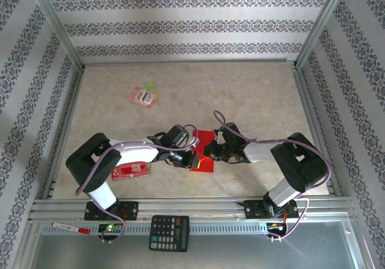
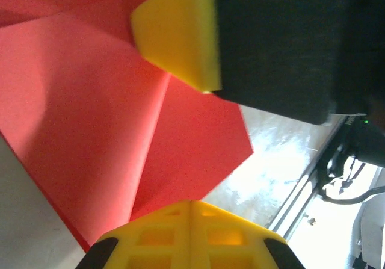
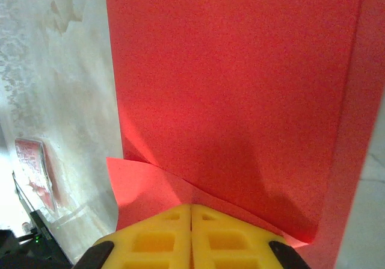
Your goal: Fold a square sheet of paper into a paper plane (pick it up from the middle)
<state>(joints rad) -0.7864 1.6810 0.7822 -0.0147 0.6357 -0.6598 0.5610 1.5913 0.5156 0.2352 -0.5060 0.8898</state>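
I find the bright red folded paper sheet (image 1: 205, 165) near-centre, partly hidden under the left gripper (image 1: 194, 159) and right gripper (image 1: 211, 152) (both pressed together at its edges); its long axis runs near-to-far, tip unclear.

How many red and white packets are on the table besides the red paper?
2. One packet lies far back on the left, beside a small green thing; the other packet sits near the front, partly under the left arm. More may hide beneath the arms.
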